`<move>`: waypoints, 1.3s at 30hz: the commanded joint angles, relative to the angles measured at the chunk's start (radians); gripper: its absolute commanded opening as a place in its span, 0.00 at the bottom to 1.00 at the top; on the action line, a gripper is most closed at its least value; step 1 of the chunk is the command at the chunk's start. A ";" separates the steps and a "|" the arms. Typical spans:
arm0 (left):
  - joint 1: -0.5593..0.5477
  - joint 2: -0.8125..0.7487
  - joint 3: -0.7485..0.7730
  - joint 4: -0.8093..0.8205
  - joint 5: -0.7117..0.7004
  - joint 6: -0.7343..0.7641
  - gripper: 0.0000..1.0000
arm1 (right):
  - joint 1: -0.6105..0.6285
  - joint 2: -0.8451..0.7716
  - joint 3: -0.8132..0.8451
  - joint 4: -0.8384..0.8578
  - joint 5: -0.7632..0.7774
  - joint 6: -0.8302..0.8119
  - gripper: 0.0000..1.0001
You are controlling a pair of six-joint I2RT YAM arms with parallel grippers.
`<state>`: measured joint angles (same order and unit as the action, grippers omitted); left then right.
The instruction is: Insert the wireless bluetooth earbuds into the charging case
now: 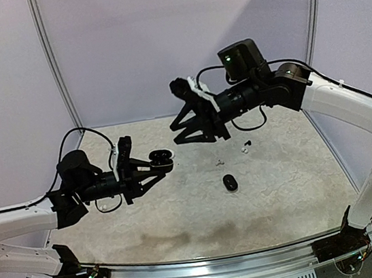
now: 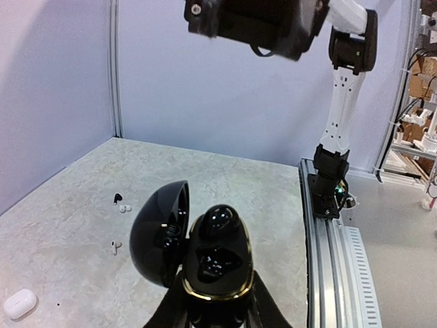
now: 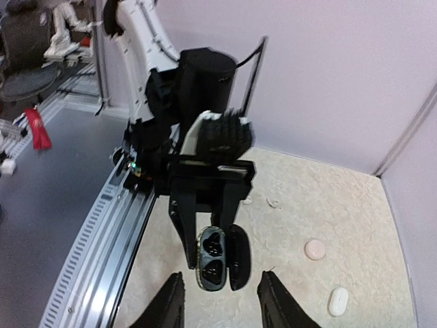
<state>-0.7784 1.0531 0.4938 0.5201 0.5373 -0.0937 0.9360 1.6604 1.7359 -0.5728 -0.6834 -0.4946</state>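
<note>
While the left gripper (image 1: 157,167) clamps the open black charging case (image 1: 162,157) left of centre, the right gripper (image 1: 199,134) gapes empty.

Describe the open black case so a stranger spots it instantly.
Find the left arm reaching over the marbled table. Its gripper clamps a glossy black charging case with a gold-trimmed rim. Unlike the other black case lying closed on the table, this one is lifted, lid open.

Open air separates the right gripper (image 3: 220,280) from the charging case (image 3: 212,258) in the left gripper (image 2: 217,287).
</note>
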 commanded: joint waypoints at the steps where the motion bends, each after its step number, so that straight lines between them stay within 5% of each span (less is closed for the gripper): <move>1: 0.002 -0.025 -0.020 0.030 -0.026 -0.011 0.00 | -0.077 -0.067 -0.060 0.219 0.077 0.260 0.45; 8: 0.002 -0.053 -0.039 0.030 -0.041 -0.004 0.00 | -0.277 0.050 0.005 0.059 0.652 0.736 0.50; 13: 0.002 -0.079 -0.057 0.028 -0.054 -0.001 0.00 | -0.414 0.255 0.095 -0.138 0.633 0.925 0.52; 23: 0.011 -0.119 -0.081 0.021 -0.059 0.006 0.00 | -0.502 0.709 0.392 -0.326 0.864 0.956 0.57; 29: 0.014 -0.126 -0.084 0.024 -0.061 0.009 0.00 | -0.508 0.803 0.415 -0.307 0.982 0.949 0.57; 39: 0.014 -0.119 -0.077 0.027 -0.059 0.018 0.00 | -0.513 0.884 0.410 -0.328 0.970 0.917 0.54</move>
<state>-0.7757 0.9405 0.4255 0.5343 0.4839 -0.0898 0.4305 2.4916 2.1357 -0.8673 0.2607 0.4397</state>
